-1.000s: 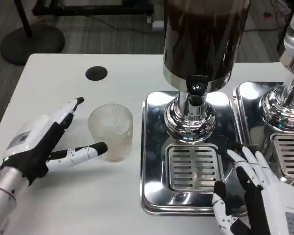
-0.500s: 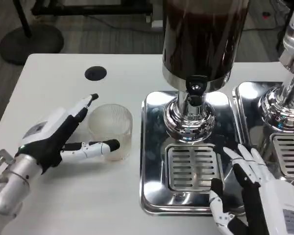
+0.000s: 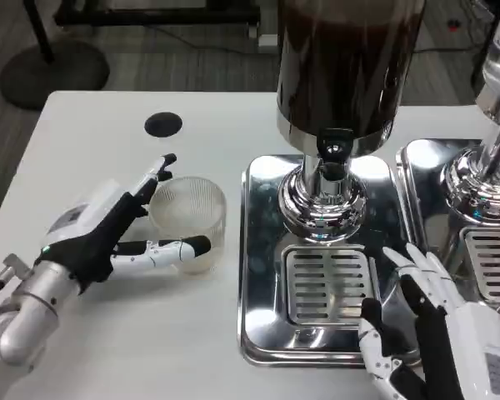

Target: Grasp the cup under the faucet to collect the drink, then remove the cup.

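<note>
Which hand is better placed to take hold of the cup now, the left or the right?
The left. The left hand lies beside the cup, its fingers spread around it. The right hand rests over the steel tray, in front of the dispenser, to its right.

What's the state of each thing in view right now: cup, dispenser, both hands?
cup: upright on the white table, empty, left of the tray, not under the faucet.
dispenser: tank full of dark drink, nothing pouring.
drip tray: bare grate, no cup on it.
left hand: fingers spread around the cup, not closed.
right hand: open, over the tray's right edge.
</note>
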Robot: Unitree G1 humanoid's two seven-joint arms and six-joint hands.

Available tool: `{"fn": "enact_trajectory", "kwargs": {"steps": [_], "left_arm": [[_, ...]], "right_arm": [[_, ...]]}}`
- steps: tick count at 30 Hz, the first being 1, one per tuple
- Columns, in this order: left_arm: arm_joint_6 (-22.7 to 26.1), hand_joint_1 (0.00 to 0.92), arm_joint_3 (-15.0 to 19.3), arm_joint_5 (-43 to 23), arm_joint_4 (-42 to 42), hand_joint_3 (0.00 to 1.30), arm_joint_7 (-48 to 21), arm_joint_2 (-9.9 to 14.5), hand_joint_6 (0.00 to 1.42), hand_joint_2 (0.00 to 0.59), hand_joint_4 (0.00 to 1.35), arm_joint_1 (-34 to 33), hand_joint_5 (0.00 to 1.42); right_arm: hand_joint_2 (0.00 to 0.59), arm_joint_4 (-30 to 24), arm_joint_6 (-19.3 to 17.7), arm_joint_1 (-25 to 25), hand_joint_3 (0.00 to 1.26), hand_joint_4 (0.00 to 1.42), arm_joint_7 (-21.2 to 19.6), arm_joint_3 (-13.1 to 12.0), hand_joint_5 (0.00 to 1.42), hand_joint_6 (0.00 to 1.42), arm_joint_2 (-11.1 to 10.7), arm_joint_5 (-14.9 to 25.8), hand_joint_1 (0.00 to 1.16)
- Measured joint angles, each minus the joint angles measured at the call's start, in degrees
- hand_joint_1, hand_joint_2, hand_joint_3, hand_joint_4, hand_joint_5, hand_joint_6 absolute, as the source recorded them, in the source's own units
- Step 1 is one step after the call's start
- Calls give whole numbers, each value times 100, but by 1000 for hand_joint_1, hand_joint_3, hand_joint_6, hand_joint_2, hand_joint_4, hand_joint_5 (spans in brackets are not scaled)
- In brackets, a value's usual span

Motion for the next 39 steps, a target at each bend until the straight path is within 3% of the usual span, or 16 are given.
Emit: {"fn": "enact_trajectory", "kwargs": {"steps": [2, 5, 12, 34, 36, 37, 39], "left_arm": [[-104, 295, -26, -1, 139, 57, 32, -19, 494, 97, 173, -58, 334], [-161, 301, -53, -4, 223, 109, 52, -23, 560, 111, 208, -101, 382], [-288, 275, -69, -40, 374, 216, 33, -37, 581, 134, 260, -178, 415], [-702, 246, 147, -91, 411, 257, 301, -37, 691, 160, 326, -117, 530], [-698, 210, 140, -75, 411, 148, 313, -34, 477, 107, 180, -116, 391], [-690, 148, 128, -55, 411, 54, 315, -28, 320, 72, 72, -116, 250], [-642, 93, 91, -20, 411, 2, 317, -19, 209, 54, 3, -116, 130]], "right_arm": [[511, 54, -38, -3, 263, 139, 41, -3, 110, 263, -1, 90, 419], [508, 54, -74, -3, 263, 141, 63, -8, 111, 277, -2, 180, 414], [496, 54, -165, -12, 263, 142, 201, -46, 121, 291, -3, 387, 405], [499, 113, -401, -81, 251, 164, 455, -164, 147, 307, 23, 755, 374], [497, 113, -411, -81, 251, 164, 473, -165, 147, 307, 25, 755, 371], [496, 113, -420, -81, 251, 164, 482, -168, 147, 307, 28, 755, 369], [495, 113, -432, -81, 250, 164, 490, -173, 151, 307, 30, 756, 367]]}}
